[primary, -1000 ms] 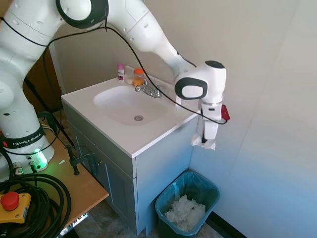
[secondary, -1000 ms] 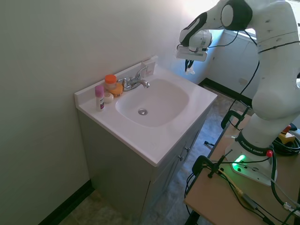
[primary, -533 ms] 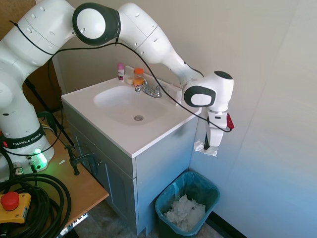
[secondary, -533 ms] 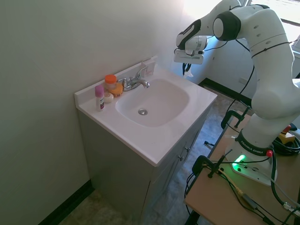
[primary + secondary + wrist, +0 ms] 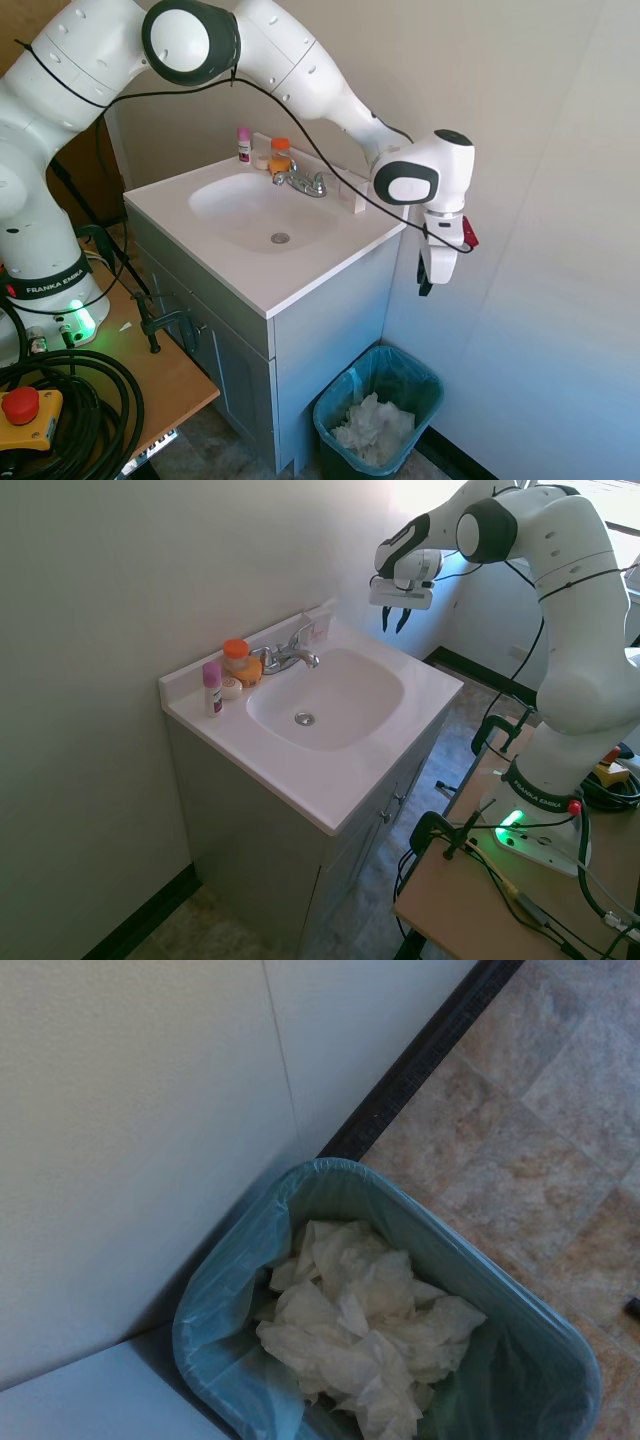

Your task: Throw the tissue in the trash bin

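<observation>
My gripper point(image 5: 424, 283) hangs past the right end of the grey cabinet, above the teal trash bin point(image 5: 428, 379). In the second exterior view the gripper point(image 5: 393, 621) is open, its dark fingers spread with nothing between them. No tissue wad is in the gripper or in the air. The trash bin point(image 5: 331, 1171) stands on the floor in the corner, lined with translucent plastic, and holds a heap of crumpled white paper point(image 5: 361, 1332). Within that heap point(image 5: 372, 425) I cannot pick out the small tissue as a separate piece.
The white countertop point(image 5: 300, 275) with its sink point(image 5: 262, 208) carries a faucet point(image 5: 300, 181), an orange-capped bottle point(image 5: 280, 155), a pink bottle point(image 5: 244, 144) and a white box point(image 5: 350, 190). A wall point(image 5: 540, 250) stands close to the right of the gripper and bin.
The white tissue that hung from my gripper in the earlier frames is gone from it. The fingers have gone from shut to open, and the gripper has moved slightly at the same height.
</observation>
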